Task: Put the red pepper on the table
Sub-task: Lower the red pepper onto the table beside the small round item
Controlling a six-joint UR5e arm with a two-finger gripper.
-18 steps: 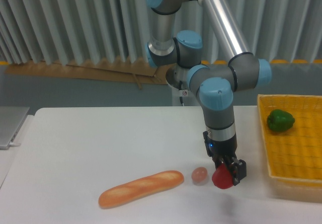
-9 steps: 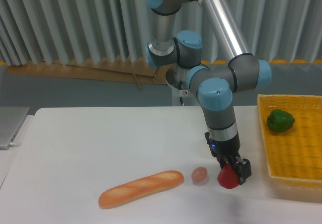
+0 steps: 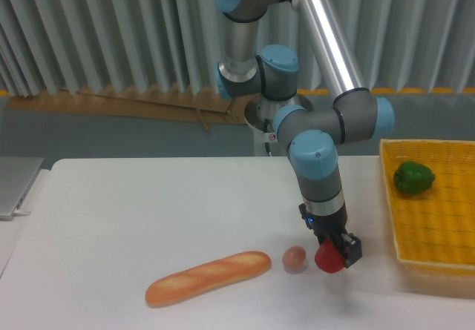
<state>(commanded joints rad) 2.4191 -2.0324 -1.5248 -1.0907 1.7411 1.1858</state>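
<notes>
I see the red pepper (image 3: 327,257) low over the front of the table (image 3: 148,211), pinched between the dark fingers of the gripper (image 3: 335,251); whether its underside touches the white top I cannot tell, since its lower edge sits right at the surface with only a faint shadow below. The jaws are pressed in on the pepper from either side, and one finger (image 3: 351,248) shows on its right flank. Just beside the pepper, on its left and apart from it by a narrow gap, lies a small pinkish round item (image 3: 295,259), resting on the table. Further left lies a baguette (image 3: 208,277), long and golden, set at a slant with its right end higher in the picture and near the pink item. The arm (image 3: 319,159) comes down to the gripper almost straight, its grey links and blue joint caps rising towards the top of the view. To the right, well apart from the pepper, stands a yellow basket (image 3: 393,196) at the table's edge, and in its far part lies a green pepper (image 3: 413,177). At the far left edge I see a grey flat object (image 3: 15,184) beside the table. Behind everything hangs a pleated grey curtain (image 3: 96,33).
</notes>
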